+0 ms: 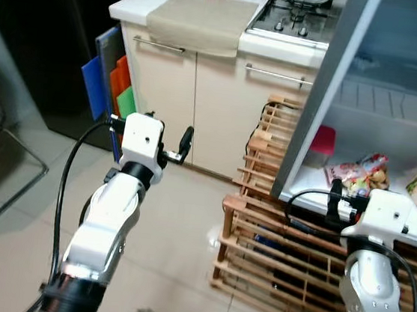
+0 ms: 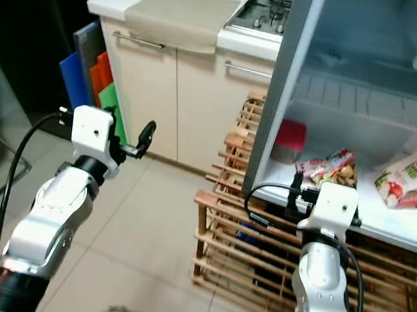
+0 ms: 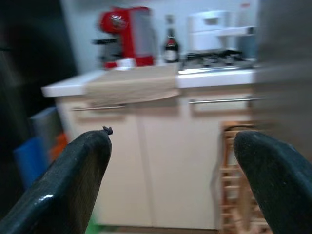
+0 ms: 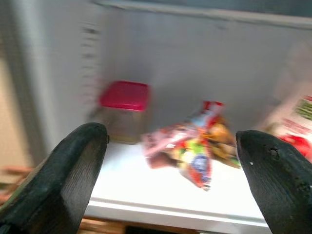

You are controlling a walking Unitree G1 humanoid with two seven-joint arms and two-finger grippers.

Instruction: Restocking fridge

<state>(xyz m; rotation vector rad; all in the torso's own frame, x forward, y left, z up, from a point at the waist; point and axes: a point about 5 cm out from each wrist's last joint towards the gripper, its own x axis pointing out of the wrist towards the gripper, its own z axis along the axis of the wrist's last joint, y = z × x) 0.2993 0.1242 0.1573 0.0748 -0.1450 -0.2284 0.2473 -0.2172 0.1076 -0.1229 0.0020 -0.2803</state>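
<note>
The fridge stands open on the right, its white lower shelf [image 2: 392, 231] lit. On that shelf sit a red-lidded container [image 4: 123, 109], a colourful snack bag [image 4: 195, 144] and a white-and-green packet [image 2: 405, 178]. My right gripper [image 4: 170, 139] is open and empty. It hovers just in front of the shelf edge, facing the snack bag. My left gripper [image 1: 179, 147] is raised over the floor, open and empty, and faces the cream cabinet doors [image 3: 161, 161].
A wooden slatted rack [image 1: 267, 238] stands on the floor below the fridge shelf, close to my right arm. Coloured cutting boards [image 1: 107, 84] lean beside the cabinet. The counter carries a beige cloth [image 1: 201, 18], a hob [image 1: 293, 21] and a red coffee machine [image 3: 122, 34].
</note>
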